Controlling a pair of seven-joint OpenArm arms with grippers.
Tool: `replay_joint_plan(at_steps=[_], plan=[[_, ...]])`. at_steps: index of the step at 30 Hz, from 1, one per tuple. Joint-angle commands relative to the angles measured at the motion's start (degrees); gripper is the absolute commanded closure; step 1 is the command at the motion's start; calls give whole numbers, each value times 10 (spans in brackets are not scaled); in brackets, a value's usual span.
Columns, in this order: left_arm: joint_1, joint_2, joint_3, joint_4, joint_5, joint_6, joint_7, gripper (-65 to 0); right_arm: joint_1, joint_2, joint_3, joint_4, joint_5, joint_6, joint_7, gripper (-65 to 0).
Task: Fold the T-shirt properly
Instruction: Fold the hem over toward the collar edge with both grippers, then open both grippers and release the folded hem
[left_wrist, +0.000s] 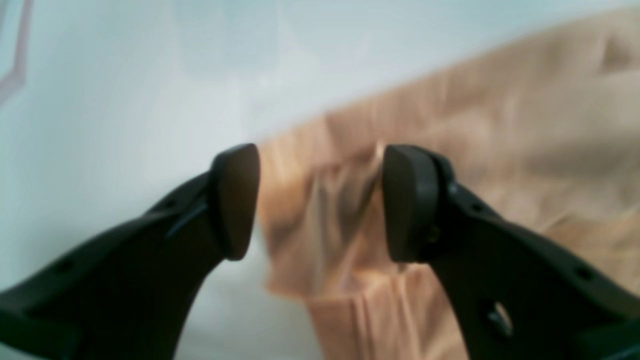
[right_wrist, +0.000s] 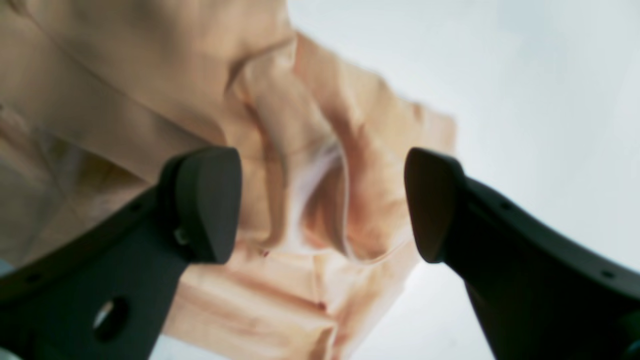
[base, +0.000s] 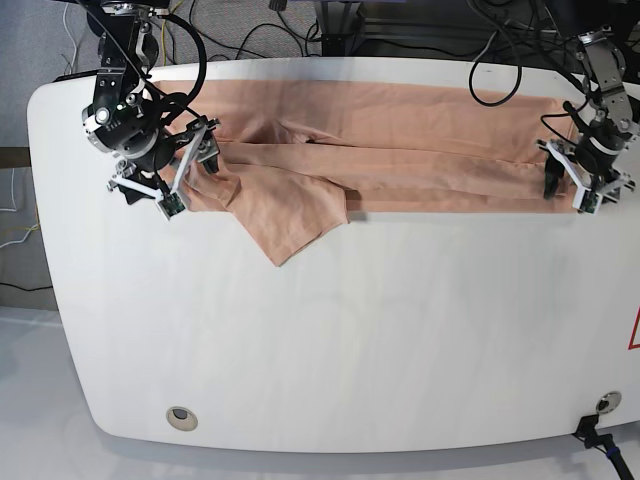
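Shirt first: pale peach short-sleeved cotton T-shirt (base: 390, 140) lies along the far edge of the white rounded table (base: 330, 340), folded lengthwise into a long band. Long axis runs side to side across the table in the base view, one end at each arm. One loose flap hangs off the band toward the near edge, ending in a point, closer to the right-arm end than to the middle. Cloth is creased along the band; no print visible from any view.

Right gripper (right_wrist: 322, 205), at the shirt's end on the base view's left: jaws stand wide apart, bunched peach cloth seen between them, neither pad clamped on it. Holding nothing.

Left gripper (left_wrist: 320, 202), at the shirt's opposite end: jaws also apart, narrower gap than the right, a crumpled shirt corner visible between the pads. Wrist view is blurred; can't tell if the pad on that view's right touches the fabric. Not gripping it.

Black cables (base: 420, 30) trail behind the table's far edge.
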Motion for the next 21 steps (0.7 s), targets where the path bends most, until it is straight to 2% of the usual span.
replay_joint_plan(at_steps=[1, 7, 9, 16, 21], plan=[[-18, -11, -2, 34, -10, 4, -13, -374, 31, 1, 3, 4, 4, 21, 11, -489], [-47, -7, 33, 47, -9, 4, -11, -371, 123, -50, 2, -41, 4, 27, 12, -489], [-49, 6, 39, 47, -9, 4, -11, -371, 153, -63, 3, -83, 4, 27, 14, -489], [-49, 38, 39, 47, -9, 4, -11, -371, 220, -79, 3, -238, 4, 27, 60, -489], [-49, 41, 39, 47, -8, 4, -11, -371, 245, -88, 3, -319, 5, 27, 81, -489]])
